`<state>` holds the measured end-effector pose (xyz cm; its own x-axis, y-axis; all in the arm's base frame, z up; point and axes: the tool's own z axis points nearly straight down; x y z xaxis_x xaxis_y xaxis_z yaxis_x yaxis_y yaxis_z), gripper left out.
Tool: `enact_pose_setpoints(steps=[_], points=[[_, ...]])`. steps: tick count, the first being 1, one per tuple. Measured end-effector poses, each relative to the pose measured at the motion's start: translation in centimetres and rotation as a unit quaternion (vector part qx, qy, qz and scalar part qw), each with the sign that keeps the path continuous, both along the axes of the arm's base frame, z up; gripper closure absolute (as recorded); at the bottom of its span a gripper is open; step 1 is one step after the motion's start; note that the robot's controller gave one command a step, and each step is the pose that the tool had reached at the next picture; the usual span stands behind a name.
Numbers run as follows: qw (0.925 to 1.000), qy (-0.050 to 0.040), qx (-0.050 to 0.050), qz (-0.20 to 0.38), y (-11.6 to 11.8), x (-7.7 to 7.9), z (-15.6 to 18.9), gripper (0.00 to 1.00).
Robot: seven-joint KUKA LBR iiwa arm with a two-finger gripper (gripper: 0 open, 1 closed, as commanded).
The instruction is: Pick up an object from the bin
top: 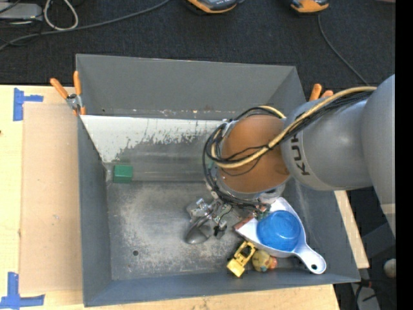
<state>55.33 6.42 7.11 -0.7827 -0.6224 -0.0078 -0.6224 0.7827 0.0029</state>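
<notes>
Several small things crowd the near right corner of the grey bin: a blue bowl sitting in a white scoop, and a yellow toy truck beside it. A green block sits alone at the far left. The arm hangs its jaws low over the middle of the floor, just above a dark grey lump. Whether they are spread or pressed together I cannot tell.

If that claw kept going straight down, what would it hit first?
Probably the small grey lump just under the gripper, left of the blue scoop; depth is unclear, so it may meet the bin floor.
</notes>
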Motion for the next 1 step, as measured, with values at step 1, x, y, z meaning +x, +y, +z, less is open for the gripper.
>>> enact_pose_setpoints(steps=[1], points=[[1.0000, 0.0034, -0.001, -0.001, 0.01, -0.23, 1.79, 1.00]])
